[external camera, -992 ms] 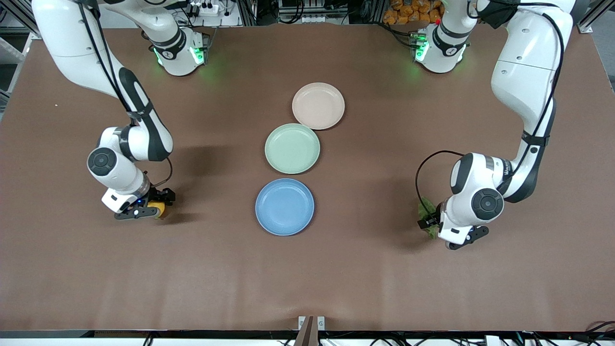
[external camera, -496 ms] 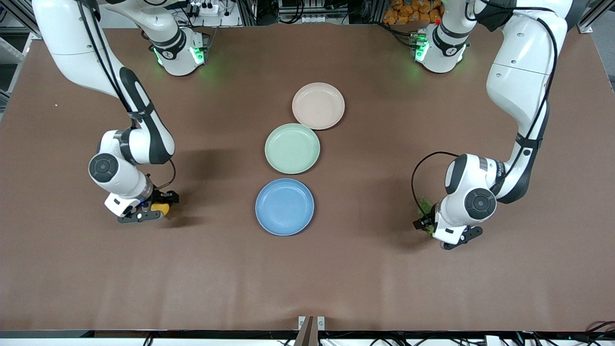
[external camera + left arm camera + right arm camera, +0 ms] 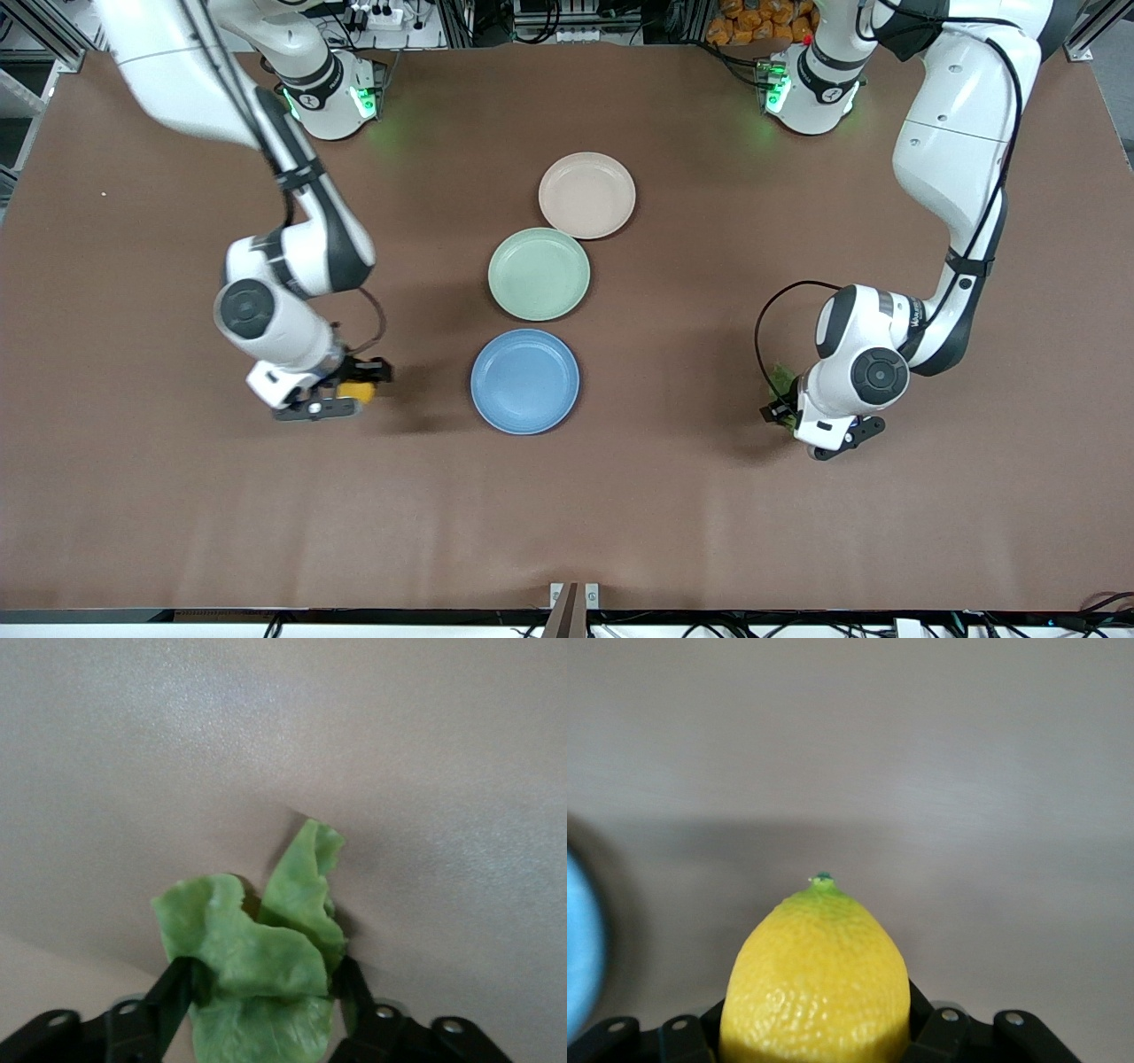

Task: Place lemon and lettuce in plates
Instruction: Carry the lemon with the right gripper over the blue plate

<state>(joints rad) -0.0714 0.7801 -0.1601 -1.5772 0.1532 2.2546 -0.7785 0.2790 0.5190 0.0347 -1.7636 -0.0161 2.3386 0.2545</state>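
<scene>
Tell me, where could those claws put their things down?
All three plates lie bare: blue plate, green plate, beige-pink plate. They crowd together mid-table. Bare cloth spreads under the right claw holding the lemon and the left claw closing on the lettuce.

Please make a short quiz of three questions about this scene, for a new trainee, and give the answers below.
1. True or false: the lemon already lies in the blue plate.
2. What is the left gripper closing on?
A. the lemon
B. the lettuce
C. nothing
3. Which plate stands between the blue plate and the beige-pink plate?

Key
1. False. The right gripper holds the lemon in its jaws over bare table, toward the right arm's end, beside the blue plate.
2. B. Its jaws are closing on the lettuce, over the table toward the left arm's end.
3. The pale green plate. All three plates hold nothing.
</scene>
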